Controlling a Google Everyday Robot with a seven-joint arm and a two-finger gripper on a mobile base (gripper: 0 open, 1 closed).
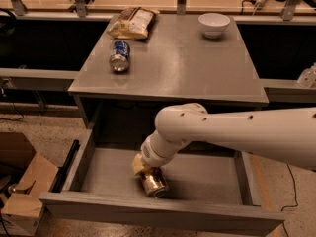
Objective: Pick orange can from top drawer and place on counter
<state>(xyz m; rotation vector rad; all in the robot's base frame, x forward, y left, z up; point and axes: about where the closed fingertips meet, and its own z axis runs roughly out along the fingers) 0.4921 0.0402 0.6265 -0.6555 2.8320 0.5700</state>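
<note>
The top drawer (89, 154) is pulled open below the grey counter (187, 68). The orange can (154, 182) is inside it near the front panel, tilted with its silver end towards the camera. My gripper (145, 171) reaches down into the drawer from the right on the white arm and is shut on the orange can. One pale fingertip (138, 165) shows at the can's left side. The wrist hides the rest of the fingers.
On the counter lie a blue-and-white can (120, 56) on its side, a snack bag (133, 22) at the back left and a white bowl (214, 23) at the back right. A cardboard box (22, 191) stands on the floor to the left.
</note>
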